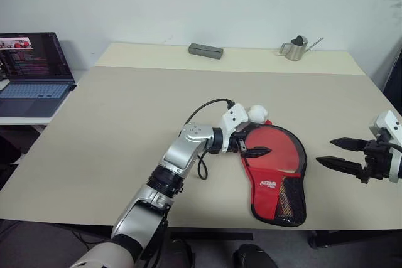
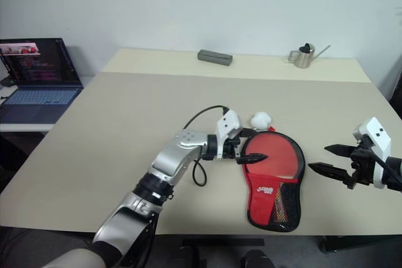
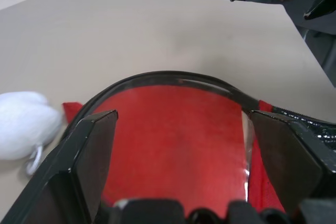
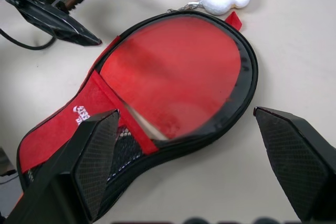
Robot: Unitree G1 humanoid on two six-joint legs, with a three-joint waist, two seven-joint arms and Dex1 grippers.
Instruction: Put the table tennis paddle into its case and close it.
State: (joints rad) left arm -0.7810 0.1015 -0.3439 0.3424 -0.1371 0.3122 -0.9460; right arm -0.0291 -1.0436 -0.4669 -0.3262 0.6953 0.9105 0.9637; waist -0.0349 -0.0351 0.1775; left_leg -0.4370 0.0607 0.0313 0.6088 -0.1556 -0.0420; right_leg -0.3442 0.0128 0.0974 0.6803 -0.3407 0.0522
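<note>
in the left eye view the case (image 1: 276, 183) lies flat on the beige desk (image 1: 113, 130) at about 4 o'clock from the desk's middle, its round end away from the robot and its narrow mesh end toward the near edge. the table tennis paddle (image 1: 279, 150) sits inside it, the red blade showing through the clear window of the round end. the left gripper (image 1: 251, 144) reaches over the case's 9 o'clock rim, its fingers spread wide and holding nothing. a white fluffy charm (image 1: 257, 114) lies at the case's 12 o'clock tip. the right gripper (image 1: 342, 153) hangs at 3 o'clock, apart from the case, fingers wide apart and empty. a laptop (image 1: 34, 73) stands at 9 o'clock on a side table; a grey box (image 1: 206, 50) and a small metal watering can (image 1: 296, 48) sit at the far edge. in the left wrist view the red blade fills the space between the two black fingers (image 3: 89, 156), black edging curving around it. in the right wrist view the case's cover lies over the paddle, the blade inside and a pale bit of wood at the red flap.
</note>
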